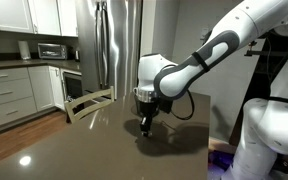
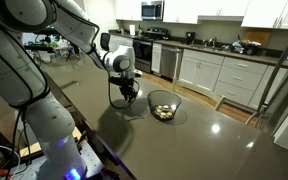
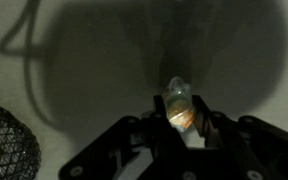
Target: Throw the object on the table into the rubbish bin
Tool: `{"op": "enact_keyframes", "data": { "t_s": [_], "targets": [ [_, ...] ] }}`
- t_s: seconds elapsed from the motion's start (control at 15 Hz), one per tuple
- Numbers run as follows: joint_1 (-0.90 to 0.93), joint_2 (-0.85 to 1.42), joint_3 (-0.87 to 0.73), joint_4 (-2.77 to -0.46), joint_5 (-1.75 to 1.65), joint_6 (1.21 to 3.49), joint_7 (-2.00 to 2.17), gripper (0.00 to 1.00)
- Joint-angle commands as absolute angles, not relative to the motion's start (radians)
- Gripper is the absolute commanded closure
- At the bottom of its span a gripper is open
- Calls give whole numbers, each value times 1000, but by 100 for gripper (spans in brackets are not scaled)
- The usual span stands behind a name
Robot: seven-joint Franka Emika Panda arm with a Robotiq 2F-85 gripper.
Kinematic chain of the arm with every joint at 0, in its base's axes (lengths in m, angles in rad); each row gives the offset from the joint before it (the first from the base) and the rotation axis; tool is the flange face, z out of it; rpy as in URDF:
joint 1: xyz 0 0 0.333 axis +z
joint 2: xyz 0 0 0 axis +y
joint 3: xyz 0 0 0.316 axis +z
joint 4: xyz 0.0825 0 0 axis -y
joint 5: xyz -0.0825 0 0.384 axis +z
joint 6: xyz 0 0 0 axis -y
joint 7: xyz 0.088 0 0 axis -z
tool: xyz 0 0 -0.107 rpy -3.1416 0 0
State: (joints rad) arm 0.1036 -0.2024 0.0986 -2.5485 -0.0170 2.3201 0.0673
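The table [image 1: 79, 142] is a dark, glossy slab; in both exterior views it mirrors the ceiling lights as bright spots, and the arm throws a soft shadow on it. In the wrist view the top [image 3: 84, 40] looks grey and bare, with the shadow of the gripper and a cable spread wide across it.

The gripper [image 1: 147, 125] points straight down, low over the table. In the wrist view its fingers [image 3: 206, 128] are closed on the object [image 3: 179, 100], a small, pale, see-through scrap with an orange tint that sticks out past the fingertips. Whether the object touches the table cannot be told.

The bin [image 2: 164, 105] is a small wire-mesh basket standing on the table [image 2: 209, 140] just beside the gripper [image 2: 130, 97]; something yellowish lies in it. In the wrist view its mesh wall [image 3: 6, 140] shows at the lower left corner, apart from the gripper [image 3: 181, 118].

The room is a kitchen. An exterior view shows a steel fridge [image 1: 114, 45], white cabinets [image 1: 9, 95], a toaster oven [image 1: 52, 50], a wooden floor [image 1: 29, 135] and a chair [image 1: 89, 102] at the table's far edge. An exterior view shows a stove [image 2: 147, 52] under a microwave [image 2: 152, 10] and a run of white drawers [image 2: 224, 78]
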Motion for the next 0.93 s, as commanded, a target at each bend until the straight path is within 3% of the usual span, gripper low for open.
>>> {"op": "enact_keyframes", "data": {
  "t_s": [0.0, 0.13, 0.87],
  "targets": [
    [92, -273, 97, -2554, -27, 2253, 80, 91],
    [89, -310, 95, -2552, -32, 2221, 81, 95],
    [60, -442, 107, -2517, -105, 2171, 91, 93]
  ]
}}
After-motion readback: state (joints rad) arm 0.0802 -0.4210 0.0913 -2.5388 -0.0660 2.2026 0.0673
